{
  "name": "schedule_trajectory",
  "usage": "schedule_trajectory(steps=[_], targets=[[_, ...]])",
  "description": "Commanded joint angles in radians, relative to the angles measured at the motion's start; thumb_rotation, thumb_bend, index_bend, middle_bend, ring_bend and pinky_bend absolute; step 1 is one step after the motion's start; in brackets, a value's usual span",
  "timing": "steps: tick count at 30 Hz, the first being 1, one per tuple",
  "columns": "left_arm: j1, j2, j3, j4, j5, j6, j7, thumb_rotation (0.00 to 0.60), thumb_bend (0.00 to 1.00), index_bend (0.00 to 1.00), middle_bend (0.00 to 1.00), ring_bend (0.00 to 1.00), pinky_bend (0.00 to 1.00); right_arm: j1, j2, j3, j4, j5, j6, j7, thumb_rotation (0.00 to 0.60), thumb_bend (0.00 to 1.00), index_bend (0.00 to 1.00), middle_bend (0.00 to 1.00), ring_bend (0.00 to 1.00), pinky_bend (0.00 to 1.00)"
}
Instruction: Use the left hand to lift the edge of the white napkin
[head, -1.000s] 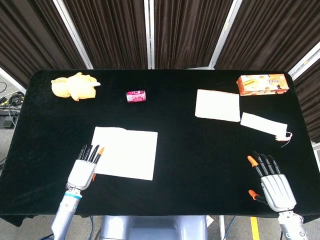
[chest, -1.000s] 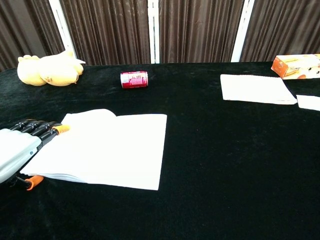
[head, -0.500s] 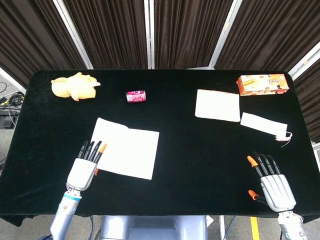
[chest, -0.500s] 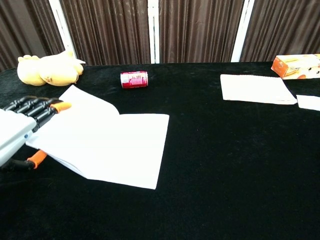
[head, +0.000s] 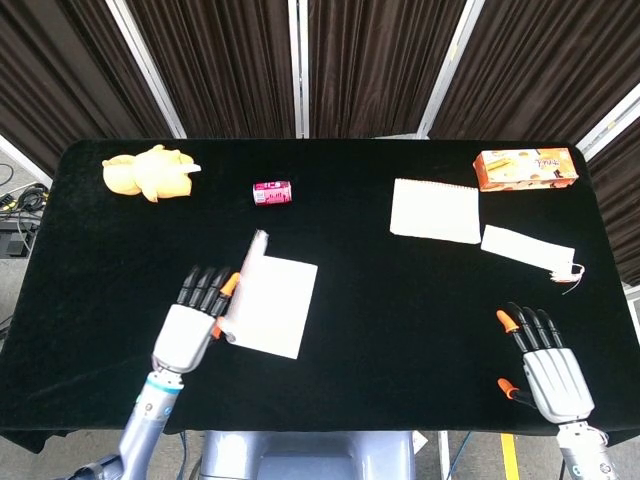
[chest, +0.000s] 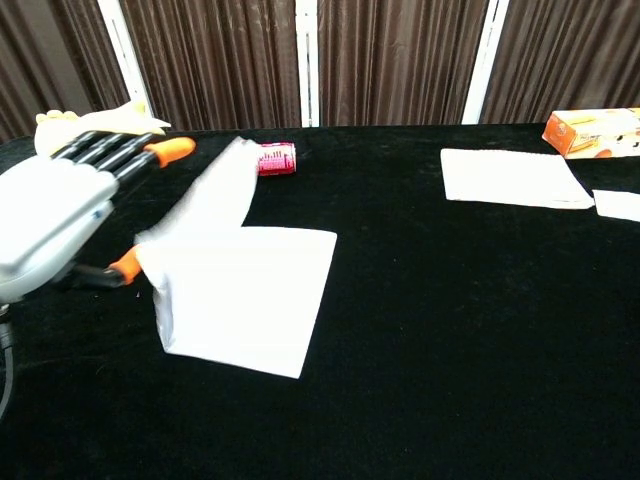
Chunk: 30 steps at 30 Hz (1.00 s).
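**Left hand has the napkin's edge up off the table**

The white napkin (head: 268, 305) lies on the black table (head: 400, 300), and everything else can be placed from it. Its left side is raised and stands up in a fold, while its right part lies flat on the cloth. The left hand (head: 192, 325) is just beside the raised side, touching it: the fingers (chest: 130, 152) are stretched out nearly straight along the lifted edge and the orange-tipped thumb (chest: 122, 265) sits at the sheet's lower left corner, so the edge looks pinched between thumb and fingers, the hand otherwise flat rather than curled.

Beyond the napkin, toward the curtains, a small pink can (head: 272, 192) lies on its side. Further left of that, near the table's far left corner, sits a yellow plush toy (head: 148, 173). Well to the napkin's right lies a white notepad (head: 435, 210), with an orange box (head: 525, 168) behind it and a white strip of paper (head: 528, 250) beside it.

The right hand (head: 548, 372) hovers well apart from the napkin, at the table's near right edge, palm down, fingers spread and straight, holding nothing.
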Motion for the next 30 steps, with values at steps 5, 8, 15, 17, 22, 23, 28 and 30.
schedule_trajectory(steps=[5,8,15,17,22,23,28,30], targets=[[-0.036,-0.052,-0.011,0.043,0.008,-0.021,0.011,0.600,0.46,0.00,0.00,0.00,0.00,-0.004,0.013,0.003,-0.008,-0.001,0.012,0.016,0.600,0.05,0.00,0.00,0.00,0.00],[-0.029,-0.049,-0.005,0.048,0.001,-0.015,0.016,0.600,0.44,0.00,0.00,0.00,0.00,-0.004,0.016,0.004,-0.006,0.005,0.009,0.020,0.600,0.04,0.00,0.00,0.00,0.00],[0.042,0.053,0.012,-0.022,-0.050,0.037,0.003,0.600,0.31,0.00,0.00,0.00,0.00,-0.004,0.012,0.004,-0.001,0.006,0.006,0.012,0.600,0.04,0.00,0.00,0.00,0.00],[0.072,0.098,0.017,-0.046,-0.058,0.072,-0.002,0.600,0.27,0.00,0.00,0.00,0.00,-0.003,0.009,0.005,0.001,0.008,0.004,0.008,0.600,0.04,0.00,0.00,0.00,0.00],[0.152,0.209,0.029,-0.121,-0.093,0.157,-0.056,0.600,0.19,0.00,0.00,0.00,0.00,-0.004,0.006,0.008,-0.001,0.007,0.010,0.002,0.600,0.04,0.00,0.00,0.00,0.00],[0.176,0.241,0.035,-0.144,-0.102,0.181,-0.082,0.600,0.18,0.00,0.00,0.00,0.00,-0.004,0.005,0.008,-0.001,0.005,0.012,-0.001,0.600,0.04,0.00,0.00,0.00,0.00],[0.247,0.321,0.062,-0.196,-0.128,0.240,-0.164,0.600,0.17,0.00,0.00,0.00,0.00,-0.003,0.002,0.009,-0.003,0.004,0.011,-0.006,0.600,0.05,0.00,0.00,0.00,0.00],[0.277,0.349,0.075,-0.205,-0.135,0.266,-0.191,0.600,0.17,0.00,0.00,0.00,0.00,-0.003,0.003,0.010,-0.007,0.001,0.014,-0.006,0.600,0.04,0.00,0.00,0.00,0.00]])
